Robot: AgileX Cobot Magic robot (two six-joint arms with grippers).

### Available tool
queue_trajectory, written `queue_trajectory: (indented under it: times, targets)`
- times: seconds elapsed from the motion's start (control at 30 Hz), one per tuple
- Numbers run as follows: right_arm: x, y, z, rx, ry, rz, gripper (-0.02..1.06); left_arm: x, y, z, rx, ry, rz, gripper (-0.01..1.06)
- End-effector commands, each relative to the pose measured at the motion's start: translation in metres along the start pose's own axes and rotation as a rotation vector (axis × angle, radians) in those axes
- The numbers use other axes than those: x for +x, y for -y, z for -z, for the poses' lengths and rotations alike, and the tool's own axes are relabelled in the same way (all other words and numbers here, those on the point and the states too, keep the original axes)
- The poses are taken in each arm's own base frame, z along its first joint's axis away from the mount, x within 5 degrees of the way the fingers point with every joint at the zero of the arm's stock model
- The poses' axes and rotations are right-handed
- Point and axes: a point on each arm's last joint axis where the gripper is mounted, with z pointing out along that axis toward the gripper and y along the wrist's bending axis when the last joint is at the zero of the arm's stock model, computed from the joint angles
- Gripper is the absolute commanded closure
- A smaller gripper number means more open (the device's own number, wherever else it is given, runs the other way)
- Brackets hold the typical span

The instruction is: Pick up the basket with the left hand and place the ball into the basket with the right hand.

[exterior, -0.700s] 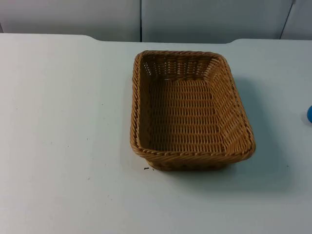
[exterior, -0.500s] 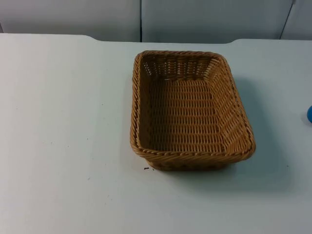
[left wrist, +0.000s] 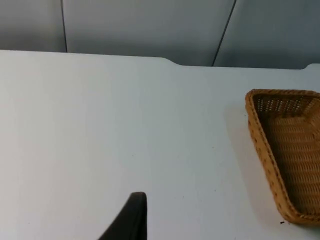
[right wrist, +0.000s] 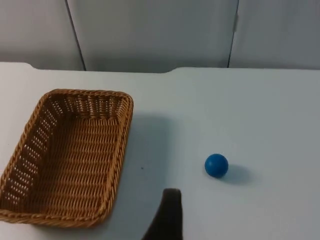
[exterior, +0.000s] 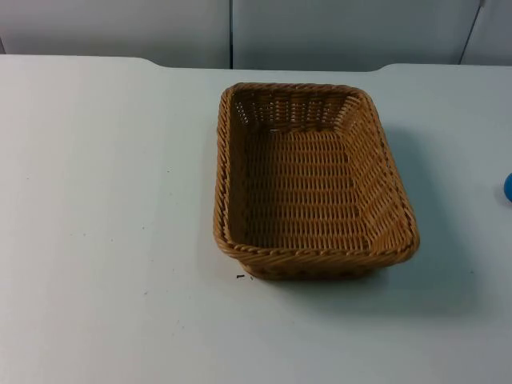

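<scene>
You have the wicker basket [exterior: 314, 182] sitting flat on the white counter [exterior: 104, 200], a little right of the middle in the top view, its long sides running away from you toward the grey partition wall [exterior: 336, 32]. Its inside is bare weave, nothing lying in it. The blue ball [right wrist: 216, 165] rests on the counter well apart from the basket, off its right long side; in the top view you catch just a sliver of it at the picture's right edge [exterior: 508, 186]. From the right wrist view you see basket and ball both, with bare counter between them and a soft shadow beside each. The right tool [right wrist: 167, 215] hangs above the counter short of that gap, nearer the ball than the basket, touching neither; one black fingertip is all you get of it, so you cannot tell how far it is parted, and nothing is seen in its hold. The left tool [left wrist: 131, 217] hovers over bare counter well left of the basket, whose left rim and near corner [left wrist: 285, 150] show in the left wrist view; again a single dark fingertip, opening not readable, nothing gripped. A small dark speck [exterior: 240, 277] lies on the counter just beside the basket's near left corner
</scene>
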Motion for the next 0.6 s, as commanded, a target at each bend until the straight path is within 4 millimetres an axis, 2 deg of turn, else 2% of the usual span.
queue_trajectory:
  times: [0.0,0.03,0.07,0.13,0.17,0.27,0.3,0.33,0.4,0.5,0.53,0.57]
  targets:
    - [-0.020,0.002,-0.012,0.002,-0.040,-0.015,0.29,-0.021,0.006,-0.011,0.047,-0.011,-0.002,0.00]
    - [-0.029,0.003,-0.019,0.000,-0.065,-0.016,0.29,-0.032,0.008,-0.019,0.070,-0.019,-0.011,0.00]
    - [-0.029,0.003,-0.019,0.000,-0.065,-0.016,0.29,-0.032,0.008,-0.019,0.070,-0.019,-0.011,0.00]
    - [-0.047,0.005,-0.037,-0.001,-0.108,-0.020,0.29,-0.051,0.012,-0.049,0.120,-0.084,-0.010,0.00]
    - [-0.047,0.005,-0.037,-0.001,-0.108,-0.020,0.29,-0.051,0.012,-0.049,0.120,-0.084,-0.010,0.00]
    - [-0.060,0.007,-0.059,-0.001,-0.142,-0.024,0.29,-0.066,0.015,-0.095,0.176,-0.183,0.016,0.00]
    - [-0.062,0.008,-0.066,-0.002,-0.159,-0.026,0.29,-0.068,0.015,-0.116,0.188,-0.227,0.028,0.00]
    - [-0.062,0.008,-0.066,-0.002,-0.159,-0.026,0.29,-0.068,0.015,-0.116,0.188,-0.227,0.028,0.00]
    - [-0.062,0.009,-0.080,-0.003,-0.199,-0.029,0.29,-0.067,0.015,-0.156,0.229,-0.305,0.054,0.00]
    - [-0.062,0.010,-0.096,-0.006,-0.248,-0.026,0.29,-0.055,0.013,-0.220,0.290,-0.424,0.109,0.00]
    - [-0.062,0.010,-0.096,-0.006,-0.248,-0.026,0.29,-0.055,0.013,-0.220,0.290,-0.424,0.109,0.00]
    - [-0.062,0.011,-0.100,-0.006,-0.257,-0.025,0.29,-0.047,0.013,-0.241,0.312,-0.474,0.136,0.00]
